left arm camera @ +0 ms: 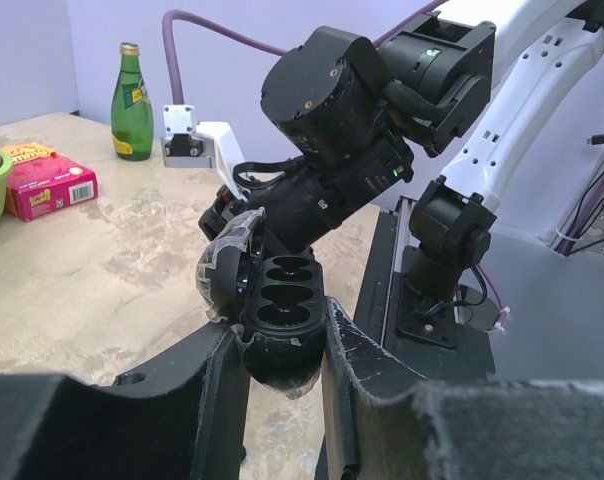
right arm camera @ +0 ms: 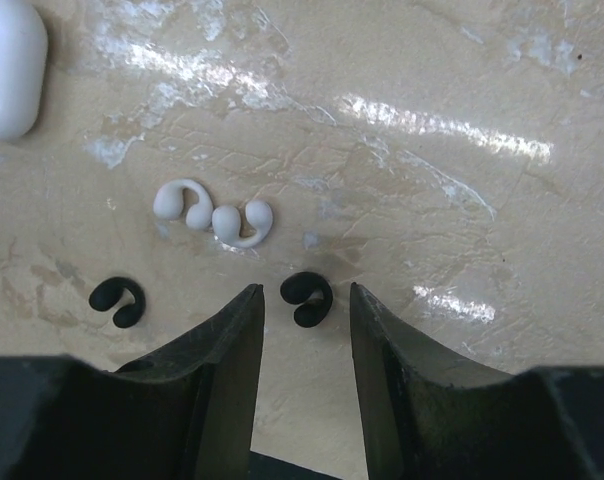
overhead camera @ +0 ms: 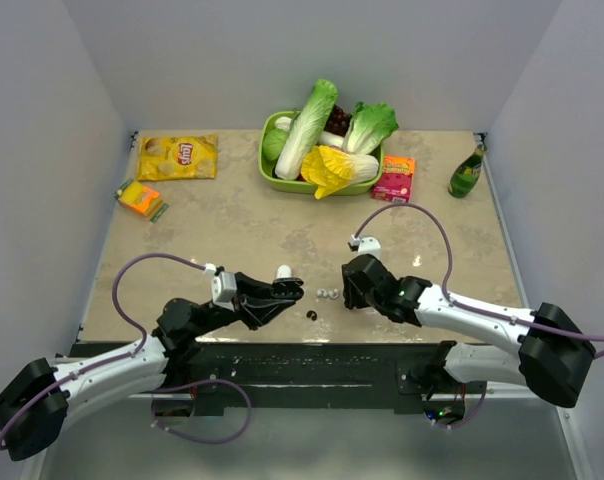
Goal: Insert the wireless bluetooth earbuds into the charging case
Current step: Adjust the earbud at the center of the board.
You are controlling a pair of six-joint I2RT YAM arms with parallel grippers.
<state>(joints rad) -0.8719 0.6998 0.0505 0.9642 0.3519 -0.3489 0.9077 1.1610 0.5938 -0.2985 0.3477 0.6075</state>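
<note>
Left gripper (left arm camera: 282, 335) clenched on open black charging case (left arm camera: 282, 300), wells up so I can load. Right gripper (right arm camera: 304, 294) released, black earbud (right arm camera: 304, 315) between its jaws for pinch; white case (right arm camera: 7, 65) ahead-left.

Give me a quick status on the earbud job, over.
Left gripper clamped on open black case. Right gripper open, straddling black earbud on table. White case, white earbuds, second black earbud lie nearby; nothing blocking.

Left tool (left arm camera: 280, 332) clamped, right tool (right arm camera: 305, 296) parted.
</note>
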